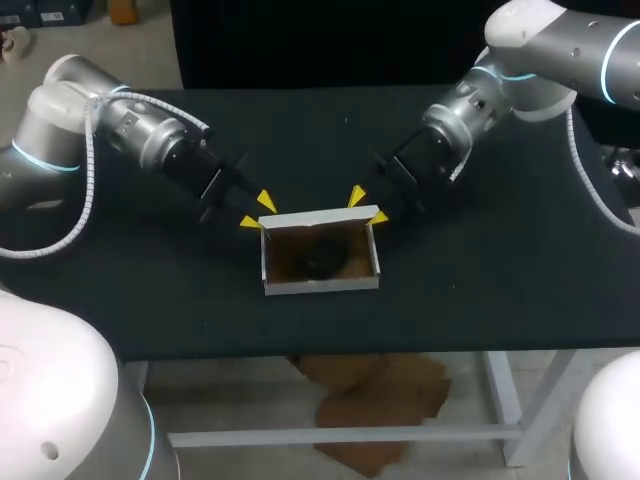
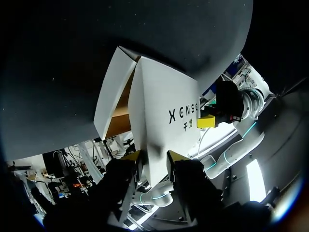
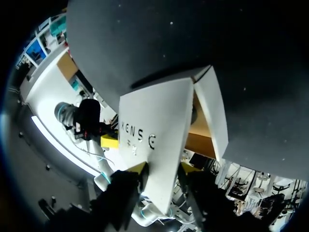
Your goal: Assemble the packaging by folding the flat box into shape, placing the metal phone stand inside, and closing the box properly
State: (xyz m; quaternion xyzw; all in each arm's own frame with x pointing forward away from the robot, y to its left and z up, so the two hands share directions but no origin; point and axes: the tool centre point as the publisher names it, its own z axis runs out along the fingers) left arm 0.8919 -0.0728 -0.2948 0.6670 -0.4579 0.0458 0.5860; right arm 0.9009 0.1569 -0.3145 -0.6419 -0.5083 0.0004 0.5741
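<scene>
While the box (image 1: 320,281) sits clear of the table (image 1: 150,300) edges, left gripper (image 1: 257,211) and right gripper (image 1: 367,205) are part open around its rear flap corners

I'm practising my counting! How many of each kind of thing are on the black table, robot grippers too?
White cardboard box with a brown inside: 1
Dark metal phone stand, lying in the box: 1
Black robot grippers with yellow tips: 2, the left gripper and the right gripper
Total: 4

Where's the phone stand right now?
In the head view, the phone stand lies inside the open box, on its brown floor. The box is near the middle of the table.
</scene>
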